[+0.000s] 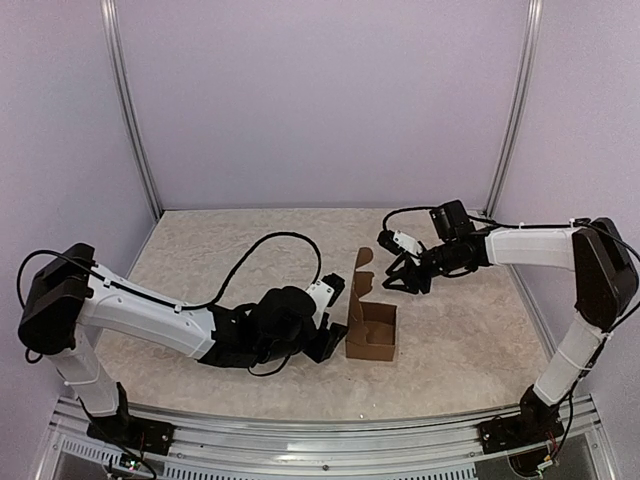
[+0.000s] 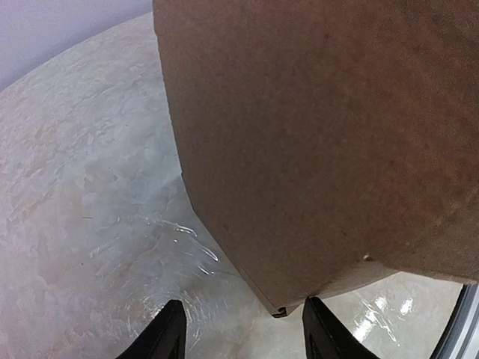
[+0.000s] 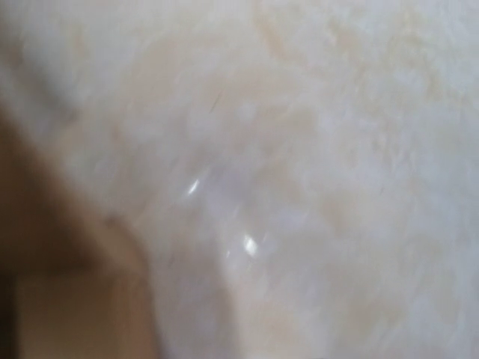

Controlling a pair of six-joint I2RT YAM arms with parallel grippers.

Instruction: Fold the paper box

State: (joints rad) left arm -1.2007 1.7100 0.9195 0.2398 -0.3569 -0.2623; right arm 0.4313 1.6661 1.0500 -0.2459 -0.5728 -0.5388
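Subject: paper box (image 1: 372, 335), standing on the table (image 1: 230, 250) near its middle, between the two arms. Its walls are up and the top is open. A tall flap (image 1: 360, 278) stands upright at the left-rear side, not yet folded over.

Left gripper (image 1: 328, 342) sits low, just beside the box's left wall. In the left wrist view its fingers (image 2: 171, 333) are spread wide, with a bottom corner of the box in the gap between them; nothing is clamped. Whether either finger touches the cardboard cannot be told.

Right gripper (image 1: 404, 281) hovers near the flap, on its right, with jaws seemingly parted and empty. Its wrist view is blurred and shows only table and a brown edge at lower left.

Assessment: the step in hand appears to be closing the flap over the open top. The left gripper should brace the wall low, without crushing it, so the light box does not slide. The right gripper should push the flap near its top edge, down and across along the crease, slowly. Risk: an off-centre push would likely twist the box or buckle the flap.
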